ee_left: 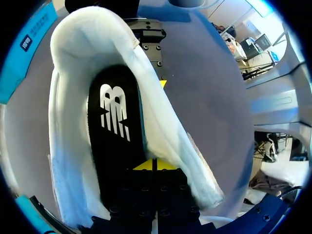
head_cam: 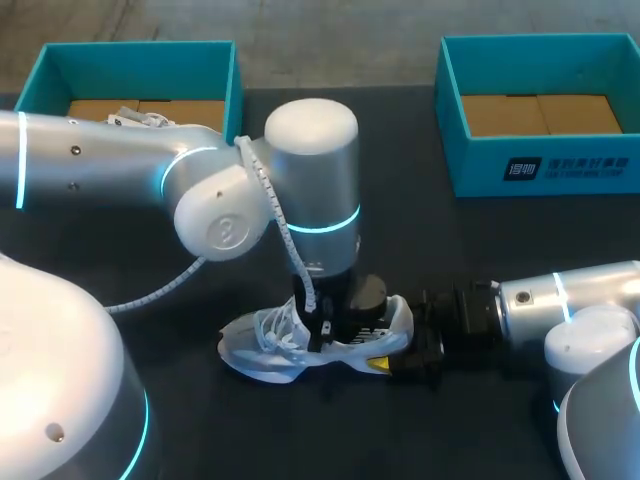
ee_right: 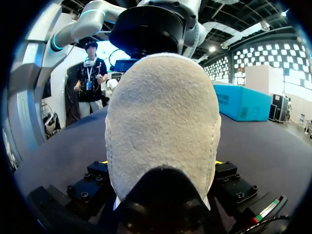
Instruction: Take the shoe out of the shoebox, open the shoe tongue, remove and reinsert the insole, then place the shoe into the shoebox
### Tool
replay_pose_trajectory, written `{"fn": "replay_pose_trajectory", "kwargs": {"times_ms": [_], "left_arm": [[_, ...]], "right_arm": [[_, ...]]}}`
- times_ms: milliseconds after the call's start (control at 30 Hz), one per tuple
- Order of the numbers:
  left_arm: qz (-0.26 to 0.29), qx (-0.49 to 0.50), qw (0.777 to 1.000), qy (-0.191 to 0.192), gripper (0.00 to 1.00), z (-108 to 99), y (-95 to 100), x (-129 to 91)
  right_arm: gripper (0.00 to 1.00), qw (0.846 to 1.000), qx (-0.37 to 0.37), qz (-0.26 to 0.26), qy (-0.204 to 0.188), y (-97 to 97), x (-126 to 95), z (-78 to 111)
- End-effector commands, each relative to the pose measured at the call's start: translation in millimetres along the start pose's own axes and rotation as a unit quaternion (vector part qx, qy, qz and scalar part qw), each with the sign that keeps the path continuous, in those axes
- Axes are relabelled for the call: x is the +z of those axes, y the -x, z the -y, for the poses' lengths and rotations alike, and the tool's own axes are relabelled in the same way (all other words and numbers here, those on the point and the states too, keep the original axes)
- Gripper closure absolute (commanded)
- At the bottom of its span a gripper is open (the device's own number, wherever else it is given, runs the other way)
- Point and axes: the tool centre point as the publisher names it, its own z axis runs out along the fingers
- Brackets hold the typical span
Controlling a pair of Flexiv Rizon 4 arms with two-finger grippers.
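**A:** What do the boxes hold?

**B:** Two teal boxes stand at the table's far edge, well beyond both sets of fingers. The left shoebox has a cardboard floor with a white laced thing on it, partly hidden by the left arm. The right shoebox shows its brown cardboard floor.

**A:** And room to move?

**B:** Dark table lies open between the right gripper and the right shoebox, and on the near side of the shoe. The left arm's bulky joint stands between the shoe and the left shoebox.

**A:** Where is the shoe against the fingers?

**B:** It lies on the table, out of both boxes, with its heel between the right gripper's fingers. One finger presses each side, so they are grasping the shoe. The left gripper comes down into the shoe's opening. Its yellow tips are clenched, with only a seam between them. They sit over the black insole, which runs ahead of them inside the shoe. I cannot tell whether they pinch it.
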Motion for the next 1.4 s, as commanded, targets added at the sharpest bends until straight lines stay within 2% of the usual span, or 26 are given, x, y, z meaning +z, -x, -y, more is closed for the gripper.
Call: {"fn": "replay_pose_trajectory", "kwargs": {"times_ms": [33, 100, 333, 700, 967, 1167, 1333, 1400], "left_arm": [[0.013, 0.004, 1.000, 0.005, 0.85, 6, -0.8, 1], [0.021, 0.005, 1.000, 0.005, 0.73, 8, 0.8, 1], [0.050, 0.011, 0.999, 0.007, 0.71, 11, 7.7, 2], [0.120, 0.017, 0.993, 0.015, 0.77, 8, 24.7, 13], [0.171, 0.019, 0.985, 0.020, 0.75, 6, 43.4, 14], [0.186, 0.013, 0.982, 0.025, 0.75, 3, 59.5, 13], [0.194, 0.010, 0.980, 0.031, 0.79, 1, 72.3, 12], [0.196, 0.006, 0.980, 0.032, 0.85, -1, 76.2, 10]], "right_arm": [[1.00, 1.000, 0.000, 0.001, -0.001, -0.8, 1, -0.4], [1.00, 1.000, 0.000, 0.001, -0.001, -0.8, 1, -0.4], [1.00, 1.000, 0.000, 0.001, -0.001, -0.8, 1, -0.4], [1.00, 1.000, 0.000, 0.001, -0.001, -0.8, 1, -0.4], [1.00, 1.000, 0.000, 0.001, -0.001, -0.8, 1, -0.4], [1.00, 1.000, 0.000, 0.001, -0.001, -0.8, 1, -0.4], [1.00, 1.000, 0.000, 0.001, -0.001, -0.8, 1, -0.4], [1.00, 1.000, 0.000, 0.001, -0.001, -0.8, 1, -0.4]]}}
